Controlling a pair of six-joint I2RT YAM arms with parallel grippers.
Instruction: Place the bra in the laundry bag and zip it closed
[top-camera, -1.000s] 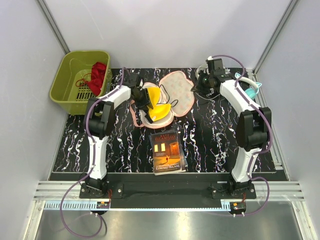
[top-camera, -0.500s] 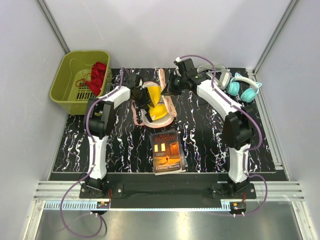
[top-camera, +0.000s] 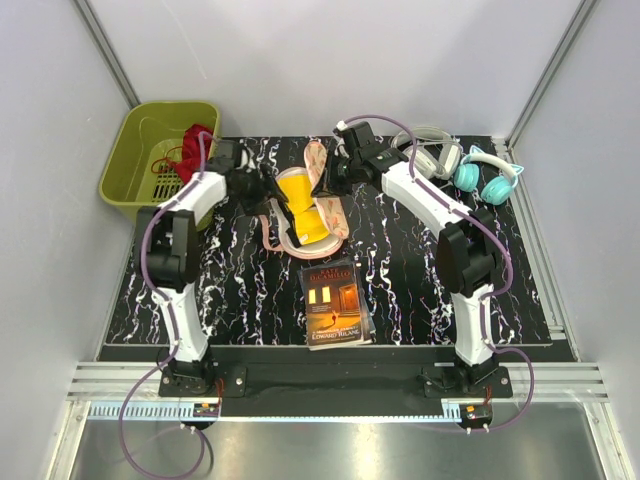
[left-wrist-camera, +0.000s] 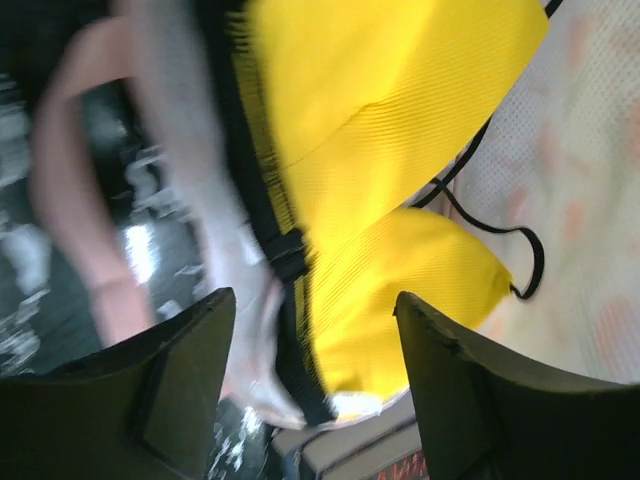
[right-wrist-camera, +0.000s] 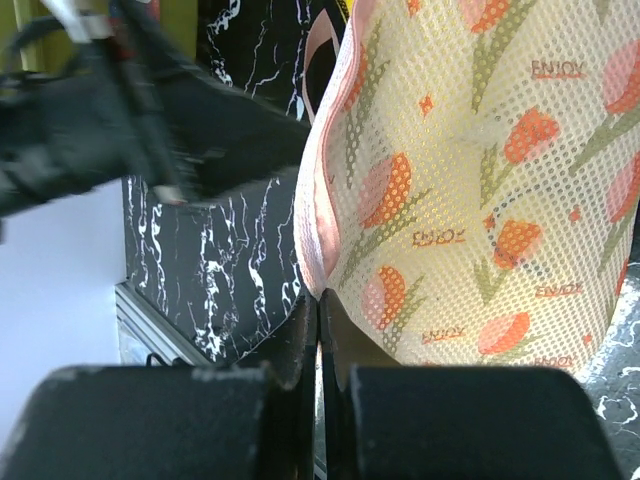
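Note:
The yellow bra (top-camera: 298, 197) lies in the lower half of the peach-pink laundry bag (top-camera: 334, 216) on the black marbled table. The bag's other half stands raised on edge to the right of the bra, and my right gripper (top-camera: 330, 176) holds it by its pink rim. In the right wrist view the gripper (right-wrist-camera: 320, 297) is shut on that rim, with the printed mesh of the bag (right-wrist-camera: 480, 200) filling the view. My left gripper (top-camera: 260, 192) is just left of the bra. Its view shows it (left-wrist-camera: 315, 345) open above the bra (left-wrist-camera: 400, 150), holding nothing.
An olive-green basket (top-camera: 128, 172) holding a red cloth (top-camera: 196, 142) stands at the back left. A book (top-camera: 336, 300) lies just in front of the bag. Teal headphones (top-camera: 490, 180) and a white pair (top-camera: 432, 146) lie at the back right.
My right gripper has carried the bag's free half leftward toward the bra. My left gripper has opened, let go of the bra and drawn back left.

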